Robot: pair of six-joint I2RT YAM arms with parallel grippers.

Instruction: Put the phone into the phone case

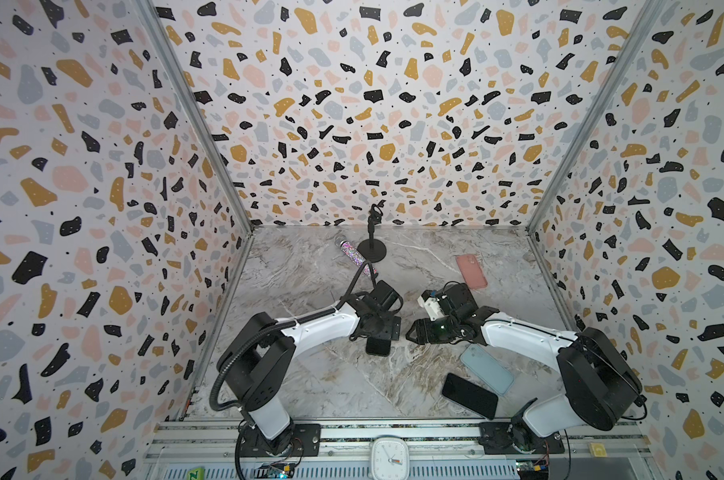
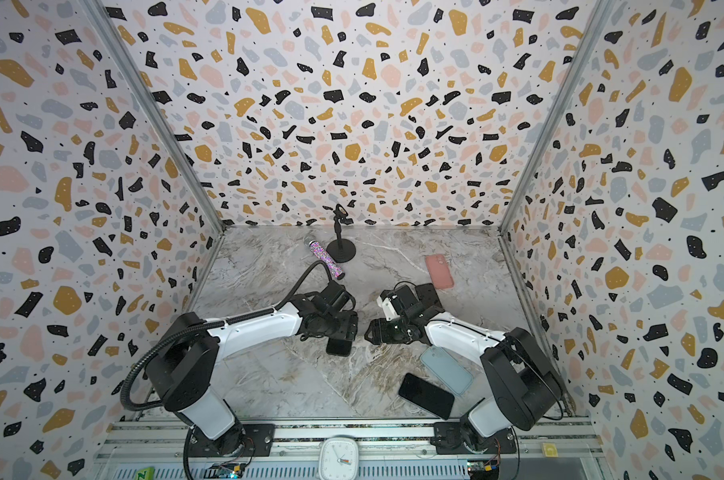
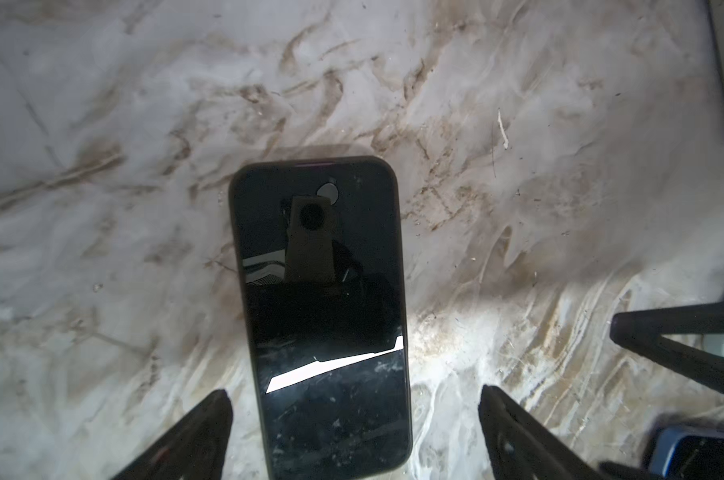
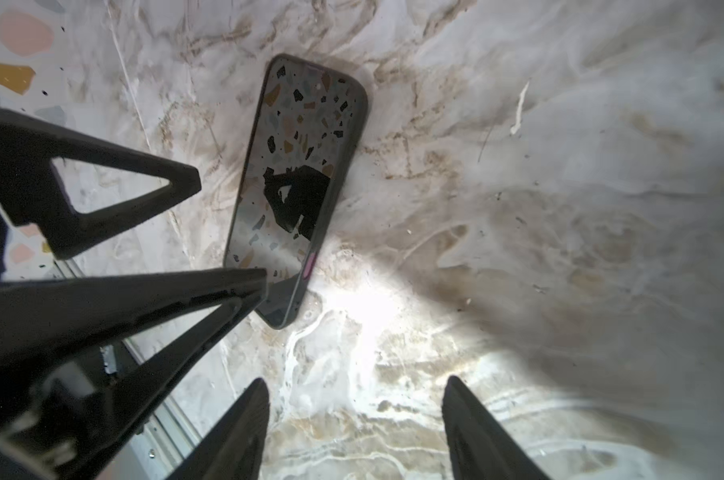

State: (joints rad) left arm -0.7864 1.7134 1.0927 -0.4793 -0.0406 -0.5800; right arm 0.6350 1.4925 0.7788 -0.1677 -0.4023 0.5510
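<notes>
Marble tabletop (image 1: pixel 310 374), terrazzo walls (image 1: pixel 372 104), phone (image 3: pixel 318 311)

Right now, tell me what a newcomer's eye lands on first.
The terrazzo walls hit first. Then both arms meet mid-table, the left tool open over a black phone lying screen up on the marble table. A pink case lies far right, a pale blue case near right.
</notes>
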